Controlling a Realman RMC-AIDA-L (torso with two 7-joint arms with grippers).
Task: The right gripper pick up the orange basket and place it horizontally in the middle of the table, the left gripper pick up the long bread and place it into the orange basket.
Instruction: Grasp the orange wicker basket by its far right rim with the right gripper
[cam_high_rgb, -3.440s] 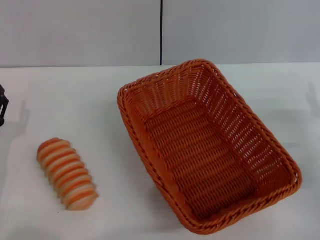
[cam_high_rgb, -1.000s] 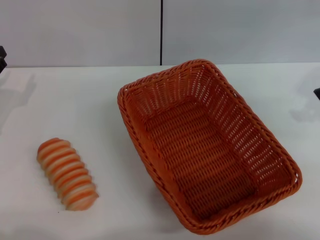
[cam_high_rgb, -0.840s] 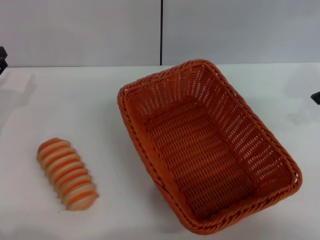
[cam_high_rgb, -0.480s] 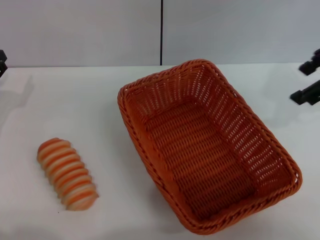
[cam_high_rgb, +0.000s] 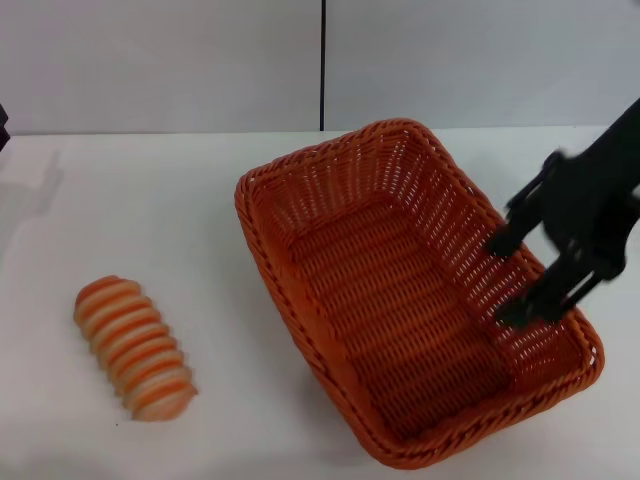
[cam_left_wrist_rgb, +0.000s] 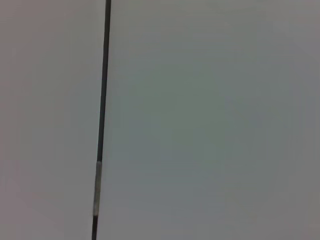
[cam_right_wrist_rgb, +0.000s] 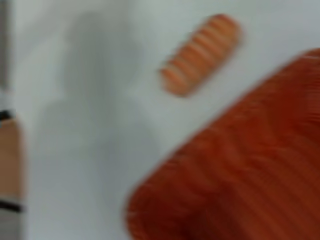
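The orange basket (cam_high_rgb: 410, 290) (cam_right_wrist_rgb: 240, 170) lies slantwise on the white table (cam_high_rgb: 150, 200), right of the middle, with nothing in it. My right gripper (cam_high_rgb: 512, 278) hangs open over the basket's right long side; one fingertip is above the rim and the other above the inner wall, and neither holds anything. The long bread (cam_high_rgb: 133, 347) (cam_right_wrist_rgb: 200, 54), striped orange and cream, lies at the front left, well apart from the basket. Only a dark sliver of my left gripper (cam_high_rgb: 2, 122) shows at the far left edge, far from the bread.
A grey wall with a dark vertical seam (cam_high_rgb: 323, 65) (cam_left_wrist_rgb: 102, 100) stands behind the table. Bare tabletop separates the bread from the basket. The basket's near corner reaches almost to the front edge of the head view.
My right gripper has swept in from the right edge, down and leftward, to stand over the basket's right side. Basket and bread have not moved; the left gripper stays at the edge.
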